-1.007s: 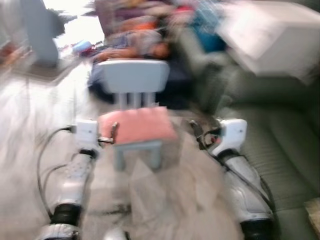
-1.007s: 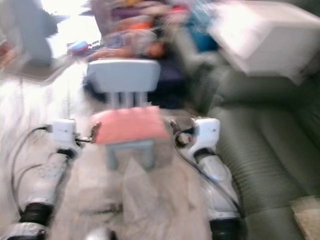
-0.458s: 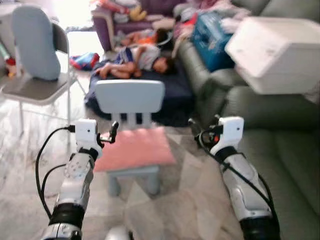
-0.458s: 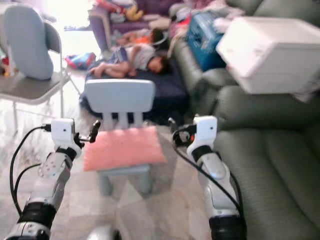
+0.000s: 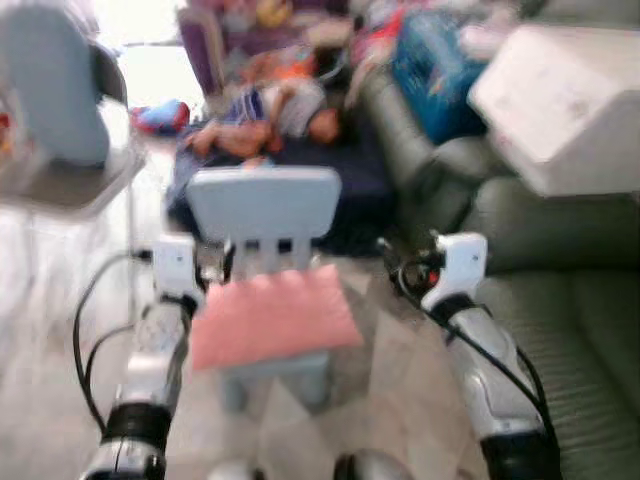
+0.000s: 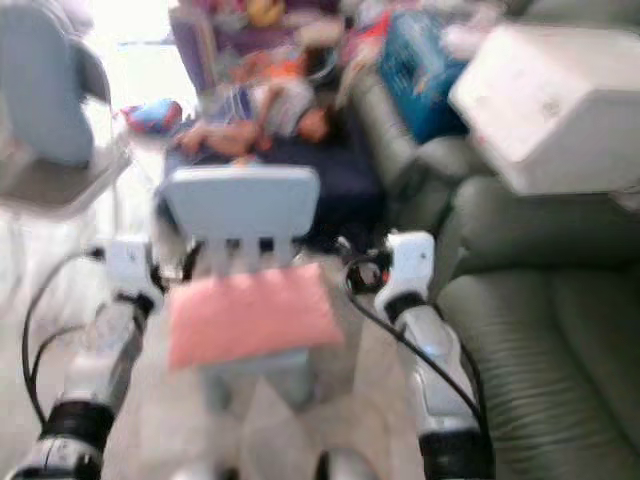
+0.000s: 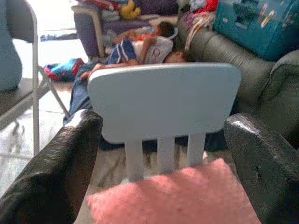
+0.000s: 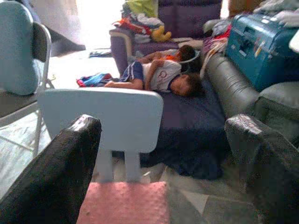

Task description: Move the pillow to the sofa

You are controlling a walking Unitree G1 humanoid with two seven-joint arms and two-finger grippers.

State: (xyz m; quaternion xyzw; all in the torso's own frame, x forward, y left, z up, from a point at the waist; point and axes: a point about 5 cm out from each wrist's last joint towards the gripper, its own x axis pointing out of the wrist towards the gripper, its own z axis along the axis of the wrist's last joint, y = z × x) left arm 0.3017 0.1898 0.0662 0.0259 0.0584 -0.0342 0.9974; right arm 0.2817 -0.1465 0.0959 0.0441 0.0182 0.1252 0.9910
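Pink pillow (image 5: 272, 316) lies on seat of small light-blue chair (image 5: 264, 205), sofa (image 5: 560, 300) on robot's right. Left gripper (image 5: 222, 262) at pillow's left edge, right gripper (image 5: 398, 262) off its right side; both fingers spread apart, holding nothing. Head views blurred.

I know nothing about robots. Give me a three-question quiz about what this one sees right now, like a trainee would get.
1. True or false: the pink pillow lies on the small chair.
2. Which side of the robot is the green sofa on? A) left B) right
3. Fill in: both the left hand and the right hand have their fingers ____.

Key: 1 true. 2 B. 3 open; in each wrist view the two black fingers stand wide apart with the pillow lying between and beyond them, not gripped.
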